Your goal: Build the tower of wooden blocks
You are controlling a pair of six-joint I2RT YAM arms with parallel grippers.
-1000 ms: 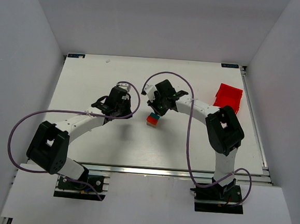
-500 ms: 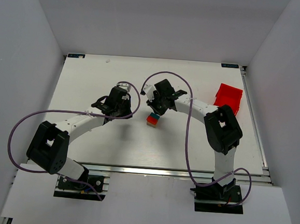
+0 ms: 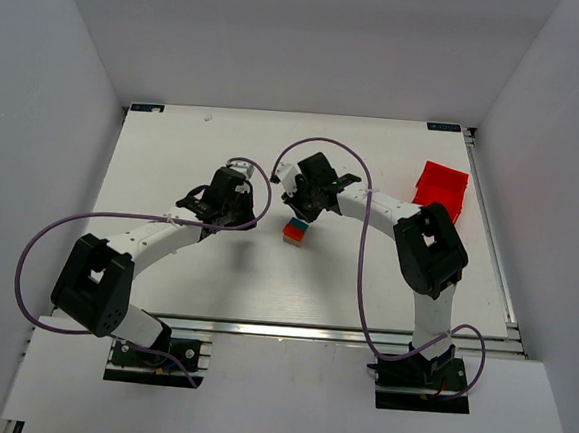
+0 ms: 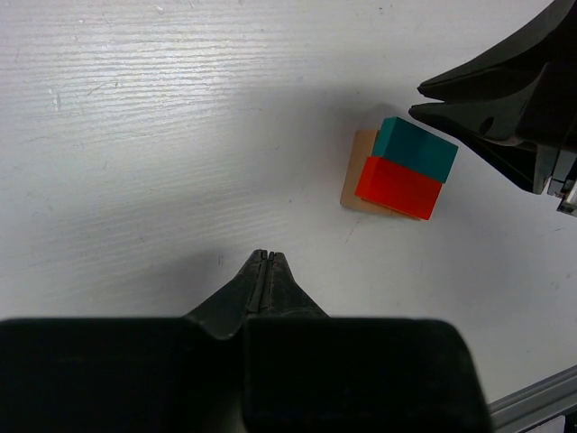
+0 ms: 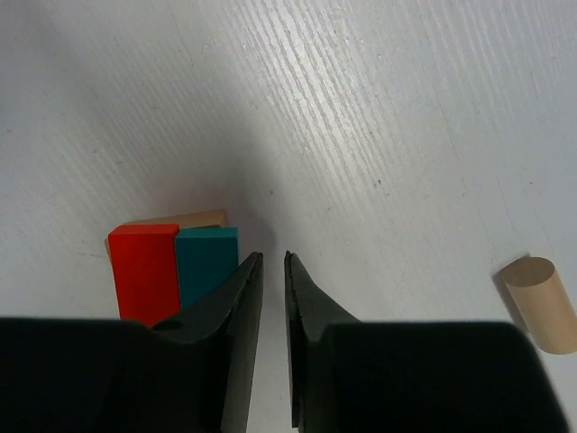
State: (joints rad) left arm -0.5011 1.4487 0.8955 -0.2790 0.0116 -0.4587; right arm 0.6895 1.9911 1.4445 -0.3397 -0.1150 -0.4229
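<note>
The wood block tower (image 3: 294, 232) stands mid-table: a red block (image 4: 399, 188) and a teal block (image 4: 415, 149) sit side by side on a tan block (image 4: 359, 171). It also shows in the right wrist view (image 5: 176, 262), low on the left. My right gripper (image 5: 273, 259) hangs just beside the teal block, its jaws a narrow gap apart with nothing between them. Its fingers (image 4: 505, 99) show in the left wrist view, right of the tower. My left gripper (image 4: 264, 254) is shut and empty, a short way to the left of the tower (image 3: 252, 214).
A tan wooden cylinder (image 5: 539, 302) lies on the table on the far side of my right gripper's fingers. A red plastic bin (image 3: 440, 188) stands at the right edge of the white table (image 3: 175, 147). Purple cables loop over both arms.
My right gripper has barely moved. The left arm and the blocks have not moved.
</note>
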